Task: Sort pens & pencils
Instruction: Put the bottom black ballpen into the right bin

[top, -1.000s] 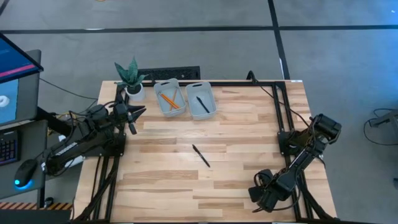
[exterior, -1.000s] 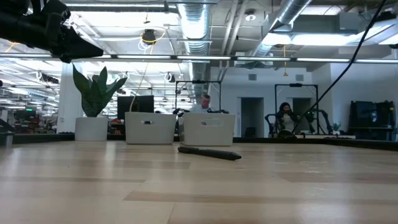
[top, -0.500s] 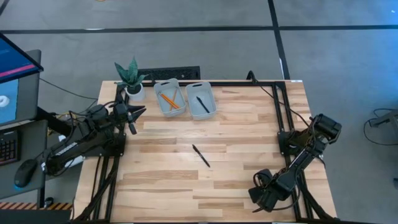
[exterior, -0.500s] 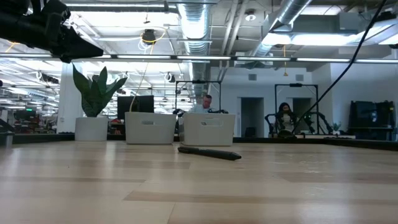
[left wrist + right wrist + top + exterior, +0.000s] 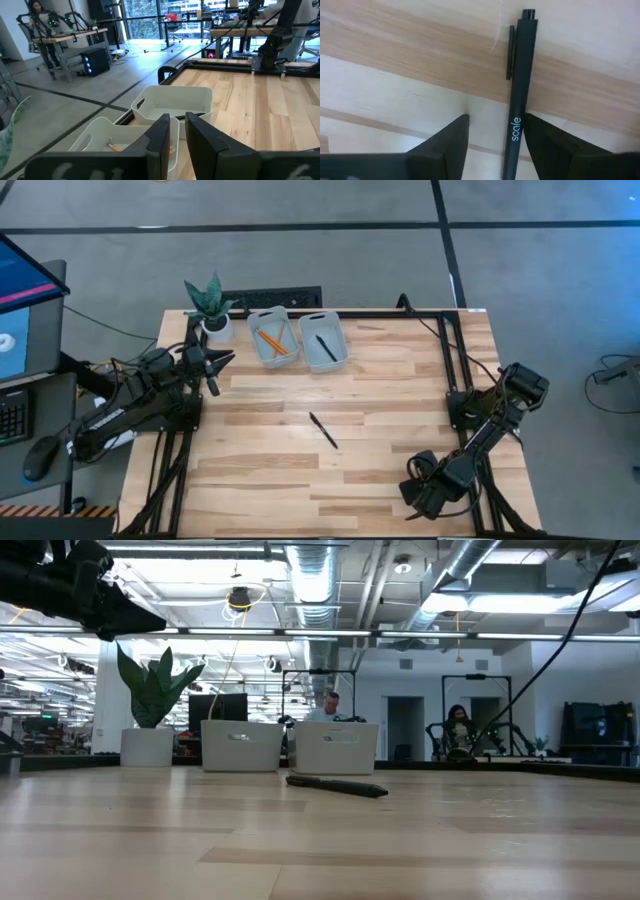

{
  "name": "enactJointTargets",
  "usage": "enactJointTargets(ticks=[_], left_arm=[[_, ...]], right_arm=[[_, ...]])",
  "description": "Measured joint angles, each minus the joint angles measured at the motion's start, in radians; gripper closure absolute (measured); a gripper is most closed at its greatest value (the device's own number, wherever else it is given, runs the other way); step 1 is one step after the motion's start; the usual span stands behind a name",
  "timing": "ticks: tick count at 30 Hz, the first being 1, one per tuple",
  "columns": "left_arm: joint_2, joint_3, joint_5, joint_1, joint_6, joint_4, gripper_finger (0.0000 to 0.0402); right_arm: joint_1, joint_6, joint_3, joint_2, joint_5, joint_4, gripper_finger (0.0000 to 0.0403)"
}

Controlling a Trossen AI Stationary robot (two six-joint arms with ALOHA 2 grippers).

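Note:
One black pen [image 5: 322, 430] lies flat on the middle of the table and also shows in the low view [image 5: 337, 786]. A second black pen [image 5: 520, 85] lies flat under my right gripper [image 5: 497, 130], which is open, points down over the table's near right part [image 5: 414, 490] and has a finger on either side of that pen. Orange pencils [image 5: 272, 340] lie in the left grey bin [image 5: 253, 322]. Another black pen [image 5: 325, 346] lies in the right grey bin [image 5: 341, 332]. My left gripper [image 5: 218, 363] hangs slightly open and raised near the bins, touching nothing [image 5: 177, 125]. My right gripper comes at the pen's barrel [image 5: 516, 125] from above, pointing down, fingers across it. One finger [image 5: 545, 145] stands right beside the barrel and the other [image 5: 460, 137] is well apart from it. I cannot tell whether the near finger touches. The pen lies flat on the table.
A potted plant [image 5: 210, 305] stands at the table's far left corner beside the bins. A dark frame [image 5: 450, 370] runs along the table's right side. A monitor, keyboard and mouse sit off the left edge. Bare wood lies between the bins and the middle pen.

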Motion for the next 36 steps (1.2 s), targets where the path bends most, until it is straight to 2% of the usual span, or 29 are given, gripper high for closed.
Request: enactJointTargets(ticks=[8, 15, 27, 36], left_arm=[[0.0, 0.0, 0.0, 0.0, 0.0, 0.0, 0.0349], [0.0, 0.0, 0.0, 0.0, 0.0, 0.0, 0.0349], [0.0, 0.0, 0.0, 0.0, 0.0, 0.0, 0.0349], [0.0, 0.0, 0.0, 0.0, 0.0, -0.001, 0.0349]], right_arm=[[0.0, -0.005, 0.0, 0.0, 0.006, 0.003, 0.0294], [0.0, -0.005, -0.001, 0.0, 0.004, -0.001, 0.0338], [-0.036, -0.01, -0.002, 0.0, 0.007, -0.007, 0.0342], [-0.072, -0.164, 0.033, 0.004, 0.036, -0.041, 0.0342]])
